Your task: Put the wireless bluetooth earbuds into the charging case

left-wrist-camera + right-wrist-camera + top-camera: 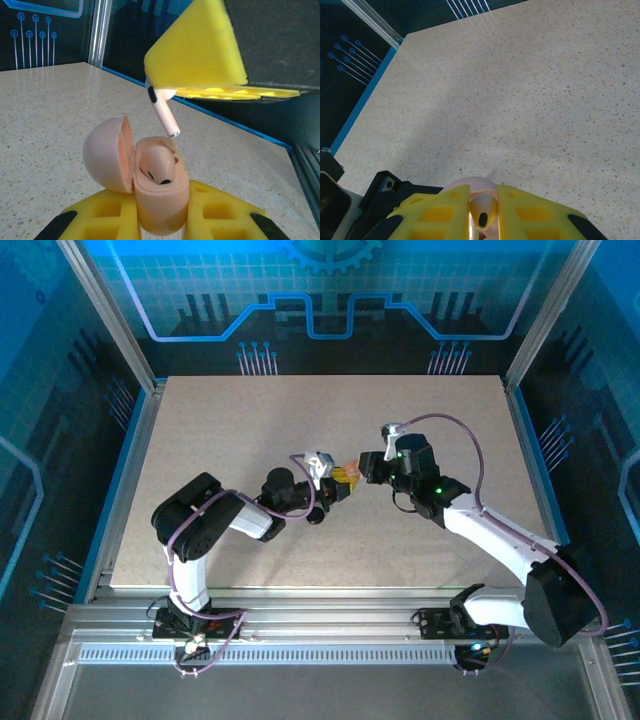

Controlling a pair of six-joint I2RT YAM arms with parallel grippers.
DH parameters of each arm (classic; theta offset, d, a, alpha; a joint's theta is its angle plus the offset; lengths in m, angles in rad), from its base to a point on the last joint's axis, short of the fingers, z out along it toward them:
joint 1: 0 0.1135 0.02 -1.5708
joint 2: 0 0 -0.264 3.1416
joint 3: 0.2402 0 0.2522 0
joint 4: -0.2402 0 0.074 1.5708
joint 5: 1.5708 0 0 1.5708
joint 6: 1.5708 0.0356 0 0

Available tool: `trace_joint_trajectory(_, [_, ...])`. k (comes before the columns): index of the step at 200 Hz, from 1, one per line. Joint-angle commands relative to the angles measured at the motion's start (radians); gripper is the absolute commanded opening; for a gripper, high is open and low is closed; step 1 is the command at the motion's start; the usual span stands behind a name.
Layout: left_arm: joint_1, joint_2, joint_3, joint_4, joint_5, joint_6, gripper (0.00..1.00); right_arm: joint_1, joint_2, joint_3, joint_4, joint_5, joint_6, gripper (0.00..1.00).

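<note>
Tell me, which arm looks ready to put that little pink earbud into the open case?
Right. The right tool pinches a pink earbud, stem pointing down, just above the open pink case, where another earbud already sits. The left tool is occupied gripping the case.

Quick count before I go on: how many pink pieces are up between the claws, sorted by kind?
Pink charging case: 1, lid open, gripped by the left claw
Pink earbuds: 2, the seated earbud in that case and the held earbud in the right claw
Total: 3
</note>
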Motion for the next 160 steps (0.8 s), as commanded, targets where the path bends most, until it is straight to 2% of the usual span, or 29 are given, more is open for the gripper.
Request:
trace_joint_trajectory(1, [-0.008,0.002,0.026,0.047,0.018,-0.018,0.13,0.015,0.015,0.012,0.038,0.005,-0.009,0.2])
trace_joint_trajectory(160, [0.018,0.0,0.032,0.072,0.006,-0.038,0.13,0.026,-0.016,-0.035,0.031,-0.007,-0.018,0.2])
